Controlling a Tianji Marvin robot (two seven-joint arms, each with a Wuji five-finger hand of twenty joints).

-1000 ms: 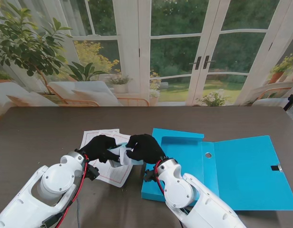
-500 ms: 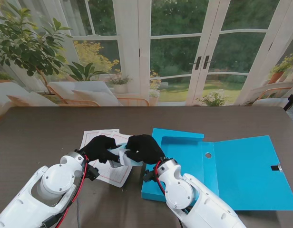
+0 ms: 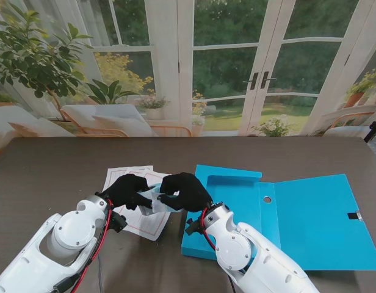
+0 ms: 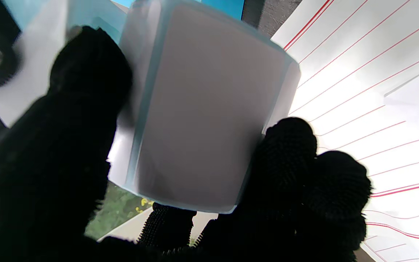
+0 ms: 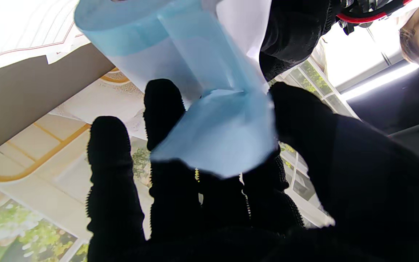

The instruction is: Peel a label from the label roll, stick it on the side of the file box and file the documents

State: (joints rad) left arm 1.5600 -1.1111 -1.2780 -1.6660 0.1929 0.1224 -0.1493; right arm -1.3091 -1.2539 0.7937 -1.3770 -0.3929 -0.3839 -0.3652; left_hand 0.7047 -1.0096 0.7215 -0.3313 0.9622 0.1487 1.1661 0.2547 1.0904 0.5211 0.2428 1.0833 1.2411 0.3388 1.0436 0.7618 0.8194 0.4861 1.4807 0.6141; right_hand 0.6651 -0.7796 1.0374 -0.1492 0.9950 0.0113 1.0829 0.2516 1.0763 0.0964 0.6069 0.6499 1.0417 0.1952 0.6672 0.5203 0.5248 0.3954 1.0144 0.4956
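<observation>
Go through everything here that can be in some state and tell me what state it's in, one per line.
File box: open, lying flat, nothing in it.
Label roll: held up off the table in the left hand, partly unrolled.
Roll's loose end: pinched by the right hand.
Documents: flat on the table, not filed.
Glass doors: closed.

Left hand (image 3: 128, 190) and right hand (image 3: 185, 191), black-gloved, fingertips nearly meeting at centre; both curled closed in pinches; white forearms rising from the near corners.
</observation>
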